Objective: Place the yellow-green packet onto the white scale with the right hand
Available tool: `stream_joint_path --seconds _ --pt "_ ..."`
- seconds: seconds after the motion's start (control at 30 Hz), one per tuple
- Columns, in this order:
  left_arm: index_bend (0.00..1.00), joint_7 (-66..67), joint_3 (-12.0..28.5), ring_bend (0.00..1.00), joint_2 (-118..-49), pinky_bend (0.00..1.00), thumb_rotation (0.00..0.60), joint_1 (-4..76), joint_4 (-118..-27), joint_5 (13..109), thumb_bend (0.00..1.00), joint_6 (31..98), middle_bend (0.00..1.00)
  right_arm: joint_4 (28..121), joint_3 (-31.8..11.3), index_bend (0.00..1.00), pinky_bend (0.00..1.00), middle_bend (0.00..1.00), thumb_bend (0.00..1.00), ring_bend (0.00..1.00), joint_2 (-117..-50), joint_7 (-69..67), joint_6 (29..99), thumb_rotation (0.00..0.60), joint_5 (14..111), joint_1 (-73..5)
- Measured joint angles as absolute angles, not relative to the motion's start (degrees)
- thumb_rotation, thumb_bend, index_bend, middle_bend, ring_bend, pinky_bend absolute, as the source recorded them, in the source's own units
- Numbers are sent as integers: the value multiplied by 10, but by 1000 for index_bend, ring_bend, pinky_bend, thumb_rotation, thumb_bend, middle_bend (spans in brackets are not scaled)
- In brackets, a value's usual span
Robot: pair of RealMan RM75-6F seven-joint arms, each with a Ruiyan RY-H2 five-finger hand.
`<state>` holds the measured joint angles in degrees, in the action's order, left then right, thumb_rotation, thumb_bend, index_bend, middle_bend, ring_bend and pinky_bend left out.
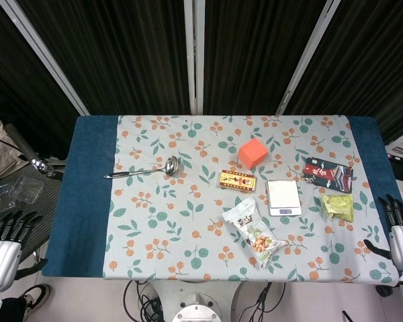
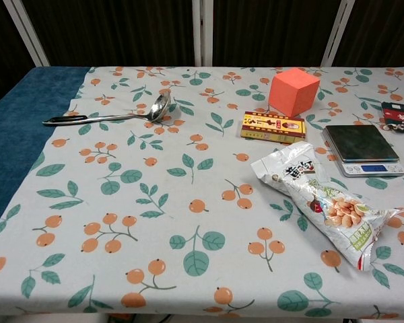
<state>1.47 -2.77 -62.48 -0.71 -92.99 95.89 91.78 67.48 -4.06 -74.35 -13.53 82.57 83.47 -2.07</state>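
Hovering off the table's near right corner, the right hand (image 1: 402,236) shows its dark fingers (image 1: 397,208) spread apart and pointing up the frame, nothing in its grasp, the thumb jutting in over the cloth edge. Just up and inward from it lies the yellow-green packet (image 1: 338,206), flat on the flowered tablecloth (image 1: 188,201), near the right side of the table and untouched. Beside that packet, toward the middle, sits the white scale (image 1: 283,196), its dark weighing plate bare; the packet and scale are close but apart. Beyond the packet, further from the robot, there's a dark patterned packet (image 1: 328,174) lying flat. In front of the scale, a big white snack bag (image 1: 254,230) with nuts pictured on it lies slantwise, and the chest view shows its top corner close to the scale's near left corner. Further in, a flat red-and-yellow box (image 1: 237,180) lies just left of the scale, with an orange cube (image 1: 253,153) standing behind it. Way across the cloth, a metal ladle (image 1: 142,170) rests with its bowl toward the centre and its handle pointing left. Over at the far near-left corner, off the blue strip of the table (image 1: 87,201), the left hand (image 1: 3,251) hangs low, fingers apart and holding nothing. Neither hand appears in the chest view.
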Motion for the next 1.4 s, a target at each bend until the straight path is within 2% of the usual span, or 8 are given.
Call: stream_joint_path --seconds 0.37,0.6,0.83,1.03,1.2,1.4 --pt "156 10 -28 0 -631 55 600 -1 -923 957 36 909 92 680 -66 0 0 4 26 0 -745 -48 684 600 785 -102" --pt "156 6 -29 0 -629 56 600 -6 -922 954 36 913 92 677 -74 0 0 55 26 0 -759 1 583 600 748 -156" --pt "156 7 -30 0 -632 56 600 -4 -918 953 36 907 92 679 -81 0 0 70 30 0 -777 70 539 600 699 -191" --pt "155 5 -30 0 -632 56 600 -5 -918 952 36 909 92 677 -80 5 0 202 54 0 -786 115 525 600 682 -207" --pt "156 3 -32 0 -635 56 600 -6 -913 954 36 910 92 674 -75 91 0 230 87 0 -794 161 523 600 667 -216" --pt "156 -3 -33 0 -638 56 600 -7 -905 953 36 910 92 670 -67 237 0 320 185 0 -804 180 527 600 655 -219"
